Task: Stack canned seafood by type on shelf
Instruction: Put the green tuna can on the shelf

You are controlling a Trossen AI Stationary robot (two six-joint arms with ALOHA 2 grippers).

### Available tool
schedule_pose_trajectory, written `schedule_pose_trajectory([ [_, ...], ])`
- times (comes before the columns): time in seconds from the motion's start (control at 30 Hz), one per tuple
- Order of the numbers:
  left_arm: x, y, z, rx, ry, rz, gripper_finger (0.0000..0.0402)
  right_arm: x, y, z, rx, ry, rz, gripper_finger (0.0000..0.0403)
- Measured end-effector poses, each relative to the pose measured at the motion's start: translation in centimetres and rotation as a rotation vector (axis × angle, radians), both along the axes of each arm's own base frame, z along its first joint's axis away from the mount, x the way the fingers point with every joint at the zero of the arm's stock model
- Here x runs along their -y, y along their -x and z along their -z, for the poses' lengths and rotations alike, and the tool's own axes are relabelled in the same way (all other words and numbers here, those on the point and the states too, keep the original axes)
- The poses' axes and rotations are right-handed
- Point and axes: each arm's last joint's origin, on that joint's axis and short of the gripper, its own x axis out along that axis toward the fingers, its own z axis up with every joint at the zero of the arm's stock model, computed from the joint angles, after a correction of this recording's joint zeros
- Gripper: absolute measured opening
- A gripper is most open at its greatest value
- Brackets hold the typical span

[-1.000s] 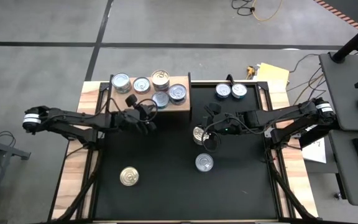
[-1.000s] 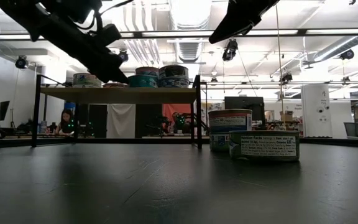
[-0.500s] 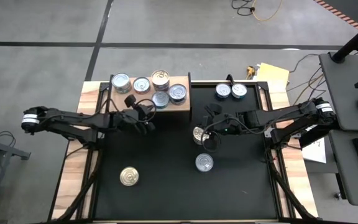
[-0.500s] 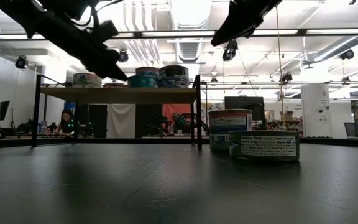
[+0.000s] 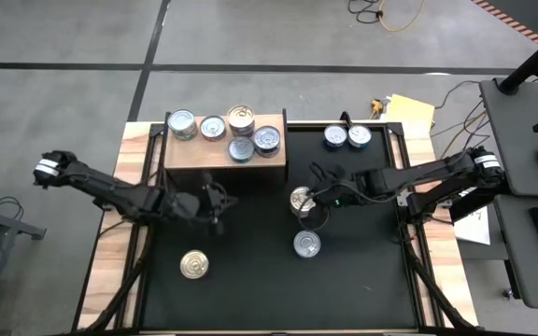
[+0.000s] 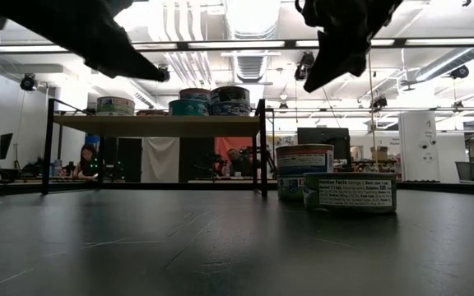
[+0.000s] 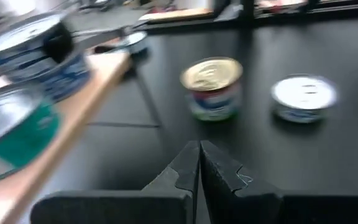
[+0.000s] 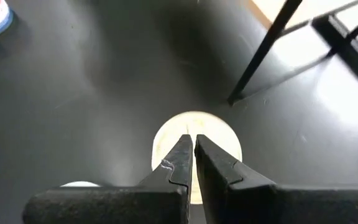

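Canned seafood: tins, some stacked, in five spots on the shelf [image 5: 224, 154] at the counter's [image 5: 250, 289] far edge, three in the back row, two in front. The gold-topped shelf tin [image 5: 241, 119] sits highest, on top of another. Two more blue-label tins [image 5: 346, 137] stand on the counter to the right of the shelf, touching each other.

Loose on the counter: a gold-top tin [image 5: 301, 201] near the middle, a silver-top tin [image 5: 307, 245] just in front of it, and a second gold tin [image 5: 193, 265] well apart, toward the front left.

Left arm stretched low across the counter from the left edge. Left hand [image 5: 215, 207] hangs in front of the shelf, fingers pressed together, holding nothing. The second gold tin lies nearer the counter's front than this hand, apart from it.

Right arm reaches in from the right side, elbow over the counter's edge. Right hand [image 5: 314, 193] sits directly above the gold-top tin; wrist view shows fingers [image 8: 219, 168] pressed together over the tin's lid, nothing pinched. Contact with the lid cannot be told.
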Motion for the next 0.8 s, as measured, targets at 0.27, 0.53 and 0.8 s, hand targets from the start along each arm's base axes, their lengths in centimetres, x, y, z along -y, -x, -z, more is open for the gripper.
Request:
schedule_pose_trajectory([
  [0.27,3.9,0.9,0.2,0.009,0.038,0.168,0.0,-1.2,0.4,1.0,-0.004,-0.065,0.037,0.0013],
  [0.53,5.7,2.5,0.1,-0.149,0.099,0.199,0.0,-3.2,1.0,1.3,-0.029,-0.181,0.03,0.0013],
  [0.8,5.7,2.9,-1.5,-0.273,0.177,0.151,0.0,-5.0,2.6,2.1,-0.142,-0.304,0.134,0.0013],
])
